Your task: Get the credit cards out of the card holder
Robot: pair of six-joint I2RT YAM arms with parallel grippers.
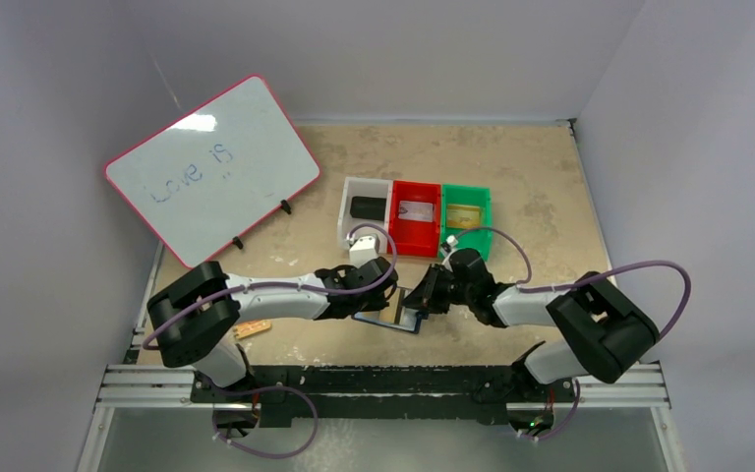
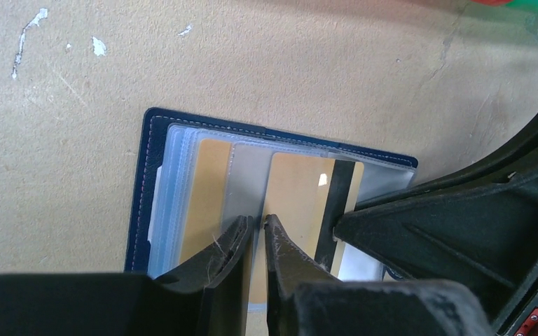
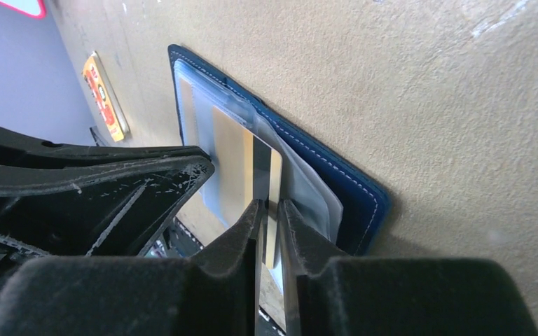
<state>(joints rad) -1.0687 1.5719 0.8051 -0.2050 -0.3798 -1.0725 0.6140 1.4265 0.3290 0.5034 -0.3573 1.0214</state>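
The navy card holder (image 2: pixel 140 189) lies open on the table, its clear sleeves facing up; it also shows in the top view (image 1: pixel 400 313) and the right wrist view (image 3: pixel 354 189). A tan credit card with a black stripe (image 2: pixel 298 196) sticks partway out of a sleeve. My right gripper (image 3: pixel 270 210) is shut on that card's edge (image 3: pixel 238 164). My left gripper (image 2: pixel 258 225) is shut on a clear sleeve beside the card, pressing down on the holder. A second tan card (image 2: pixel 210 189) sits inside a sleeve further left. The two grippers meet over the holder (image 1: pixel 378 300), (image 1: pixel 423 298).
White (image 1: pixel 346 211), red (image 1: pixel 416 241) and green (image 1: pixel 485 211) bins stand in a row just behind the holder. A pink-edged whiteboard (image 1: pixel 211 167) leans at the back left. An orange pad (image 1: pixel 253 328) lies near the left arm's base and shows in the right wrist view (image 3: pixel 105 91).
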